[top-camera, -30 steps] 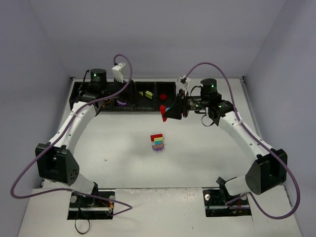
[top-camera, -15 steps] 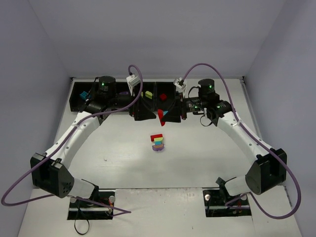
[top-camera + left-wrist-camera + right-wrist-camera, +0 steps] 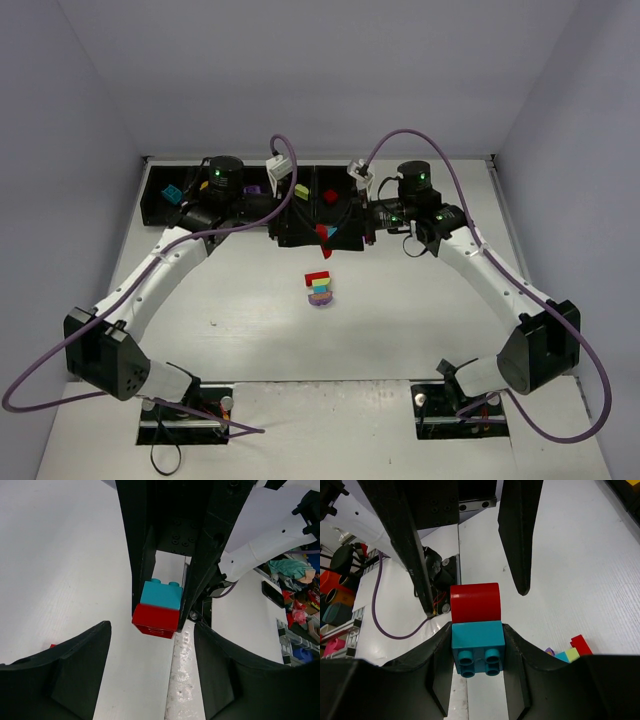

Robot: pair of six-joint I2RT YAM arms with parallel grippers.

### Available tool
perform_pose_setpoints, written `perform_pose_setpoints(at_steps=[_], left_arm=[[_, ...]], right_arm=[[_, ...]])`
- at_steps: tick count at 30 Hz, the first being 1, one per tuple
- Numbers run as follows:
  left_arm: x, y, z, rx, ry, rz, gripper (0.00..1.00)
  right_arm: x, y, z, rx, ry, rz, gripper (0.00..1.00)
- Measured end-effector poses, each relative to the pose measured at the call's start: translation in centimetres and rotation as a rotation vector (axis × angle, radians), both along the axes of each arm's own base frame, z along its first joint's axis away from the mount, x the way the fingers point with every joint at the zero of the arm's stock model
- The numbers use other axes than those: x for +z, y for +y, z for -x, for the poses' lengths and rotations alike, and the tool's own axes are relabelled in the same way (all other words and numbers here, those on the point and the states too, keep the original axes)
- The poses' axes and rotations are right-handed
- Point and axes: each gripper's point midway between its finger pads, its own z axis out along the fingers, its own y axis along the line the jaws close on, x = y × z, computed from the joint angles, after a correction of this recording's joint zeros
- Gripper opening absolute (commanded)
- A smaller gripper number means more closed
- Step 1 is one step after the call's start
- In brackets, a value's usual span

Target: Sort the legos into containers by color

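Clamping the teal brick [image 3: 477, 650] just before the containers [image 3: 158, 210], my right gripper [image 3: 477, 640] presents its attached red brick [image 3: 475, 602]; my left gripper [image 3: 151, 630] straddles it, jaws apart. Uneven pinching may wrench both free, I judge.

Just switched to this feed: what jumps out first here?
The right tool pinches a teal brick with a red brick stuck on it, midair before the bins. The left tool faces it, open, straddling the red brick. A mixed stack stands on the table.

Left gripper [image 3: 151, 635] faces right gripper [image 3: 476, 642] and its red-teal brick pair [image 3: 159, 600] head-on before the containers [image 3: 160, 205]; worktop [image 3: 230, 290] around the brick stack [image 3: 320, 288] lies open.
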Motion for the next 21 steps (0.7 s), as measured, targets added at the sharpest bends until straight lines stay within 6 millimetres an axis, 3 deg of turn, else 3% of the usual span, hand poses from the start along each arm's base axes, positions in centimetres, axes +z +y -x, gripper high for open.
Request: perform_pose_setpoints(at_steps=[4,5,7,8,10,12,13,16,18,21], left_arm=[[-0.4,-0.3,-0.1,-0.004,0.022,-0.004,0.44],[-0.6,-0.4,-0.1,-0.008,0.03,-0.006,0.32],[-0.7,-0.5,0.0,-0.019,0.044,-0.003,0.24],[-0.7,-0.5,0.0,-0.02,0.044,-0.002,0.12],[-0.7,-0.6,0.1,-0.023,0.041,-0.003,0.05],[-0.7,-0.6,0.0,-0.021,0.038,-0.004,0.0],[-0.7,-0.6,0.0,-0.021,0.038,-0.004,0.0],[-0.8,-0.5,-0.1,-0.017,0.035,-0.005,0.0],[-0.9,-0.6,-0.2,-0.015,0.037,-0.009,0.0],[-1.1,-0.5,-0.2,-0.012,0.045,-0.016,0.0]], right_arm=[[0.0,0.1,0.1,0.003,-0.001,0.0,0.02],[0.0,0.1,0.1,0.002,-0.003,0.0,0.02],[-0.2,0.0,-0.2,-0.01,-0.007,0.007,0.02],[-0.2,0.0,-0.2,-0.012,-0.002,0.009,0.02],[-0.2,-0.1,-0.2,-0.014,0.001,0.01,0.08],[-0.3,-0.1,-0.3,-0.016,0.001,0.011,0.22],[-0.3,-0.1,-0.2,-0.016,0.002,0.011,0.33],[-0.3,-0.1,-0.2,-0.016,0.002,0.011,0.52],[-0.2,0.0,-0.3,-0.015,-0.007,0.01,0.61],[-0.2,0.0,-0.3,-0.018,-0.008,0.011,0.64]])
